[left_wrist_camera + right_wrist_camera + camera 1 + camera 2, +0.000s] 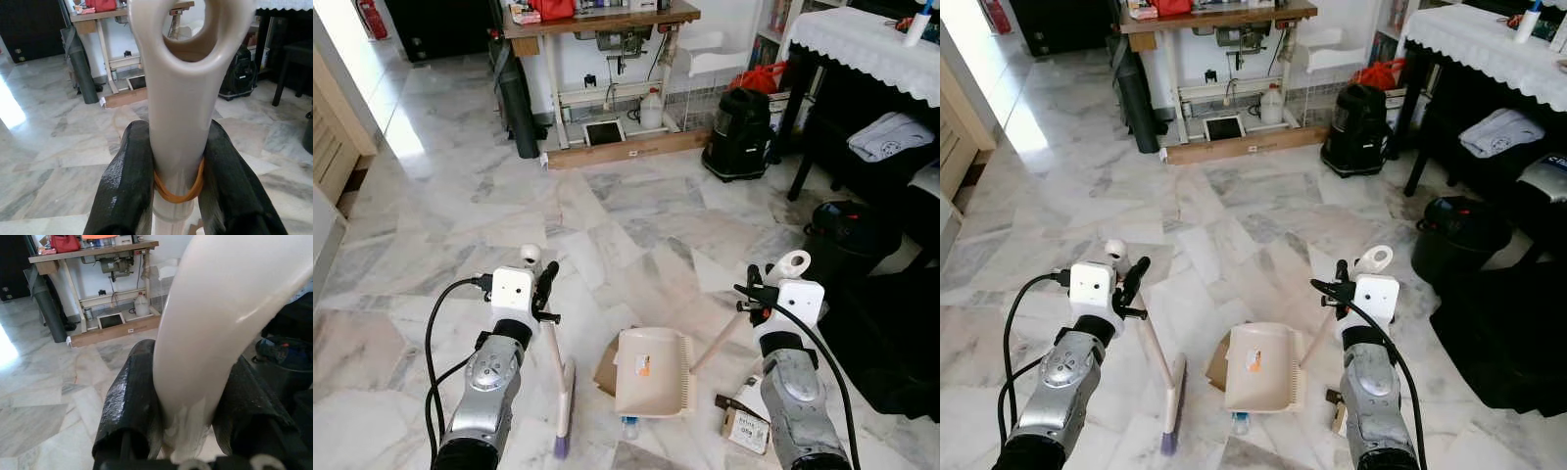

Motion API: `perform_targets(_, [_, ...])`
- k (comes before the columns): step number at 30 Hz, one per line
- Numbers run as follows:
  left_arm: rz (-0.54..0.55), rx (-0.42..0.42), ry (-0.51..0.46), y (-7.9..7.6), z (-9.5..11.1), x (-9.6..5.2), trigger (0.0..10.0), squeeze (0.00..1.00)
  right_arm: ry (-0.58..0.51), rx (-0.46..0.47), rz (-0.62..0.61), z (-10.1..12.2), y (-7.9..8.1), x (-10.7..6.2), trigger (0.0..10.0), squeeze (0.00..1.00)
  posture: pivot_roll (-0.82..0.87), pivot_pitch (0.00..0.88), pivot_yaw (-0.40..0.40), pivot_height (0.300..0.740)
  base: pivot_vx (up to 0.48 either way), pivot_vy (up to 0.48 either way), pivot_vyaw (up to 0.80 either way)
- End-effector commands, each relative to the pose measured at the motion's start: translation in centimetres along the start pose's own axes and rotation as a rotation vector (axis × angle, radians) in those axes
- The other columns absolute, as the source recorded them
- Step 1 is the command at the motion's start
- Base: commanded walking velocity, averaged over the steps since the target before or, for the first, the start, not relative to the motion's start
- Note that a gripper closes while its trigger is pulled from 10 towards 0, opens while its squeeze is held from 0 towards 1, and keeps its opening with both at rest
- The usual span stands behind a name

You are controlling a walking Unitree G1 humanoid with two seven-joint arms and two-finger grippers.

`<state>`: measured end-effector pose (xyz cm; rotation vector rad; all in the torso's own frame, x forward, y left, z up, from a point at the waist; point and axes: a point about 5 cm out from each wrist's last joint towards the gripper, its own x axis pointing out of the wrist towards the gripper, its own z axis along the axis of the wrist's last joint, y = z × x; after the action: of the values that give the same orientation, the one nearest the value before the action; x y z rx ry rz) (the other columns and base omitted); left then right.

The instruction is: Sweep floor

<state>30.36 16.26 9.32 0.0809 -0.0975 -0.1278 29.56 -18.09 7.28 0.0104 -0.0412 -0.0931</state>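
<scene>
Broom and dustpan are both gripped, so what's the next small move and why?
Probably draw the broom right toward the dustpan, since its bristles rest on the floor just left of the pan. The left tool and right tool already clamp both handles.

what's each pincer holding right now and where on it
Left pincer grips the broom near its handle's looped top end. Right pincer grips the dustpan near its handle's top end.
</scene>
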Motion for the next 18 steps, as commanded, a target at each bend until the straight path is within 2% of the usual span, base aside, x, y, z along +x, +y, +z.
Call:
perform_targets(1, [-0.006, 0.019, -0.049, 0.17, 1.2, 0.4, 10.0, 0.0, -0.067, 0.018, 0.01, 1.31, 0.44, 0.54, 10.0, 0.0, 0.09, 0.0, 0.031, 0.74, 0.0, 0.0, 0.0])
perform_targets(6, [-0.005, 0.02, -0.048, 0.19, 1.2, 0.42, 10.0, 0.0, -0.051, 0.025, 0.004, 1.23, 0.39, 0.67, 10.0, 0.0, 0.09, 0.0, 0.031, 0.74, 0.0, 0.0, 0.0])
perform_targets(8, [-0.005, 0.02, -0.05, 0.18, 1.23, 0.43, 10.0, 0.0, -0.051, 0.034, 0.005, 1.23, 0.42, 0.71, 10.0, 0.0, 0.09, 0.0, 0.031, 0.74, 0.0, 0.0, -0.8])
perform_targets(10, [-0.002, 0.025, -0.053, 0.21, 1.27, 0.44, 10.0, 0.0, -0.062, 0.017, 0.002, 1.35, 0.37, 0.7, 10.0, 0.0, 0.09, 0.0, 0.032, 0.74, 0.3, 0.0, -0.42])
perform_targets(18, [-0.002, 0.028, -0.05, 0.26, 1.25, 0.48, 10.0, 0.0, -0.064, 0.013, 0.003, 1.33, 0.38, 0.63, 10.0, 0.0, 0.09, 0.0, 0.033, 0.74, 0.34, 0.0, 0.0])
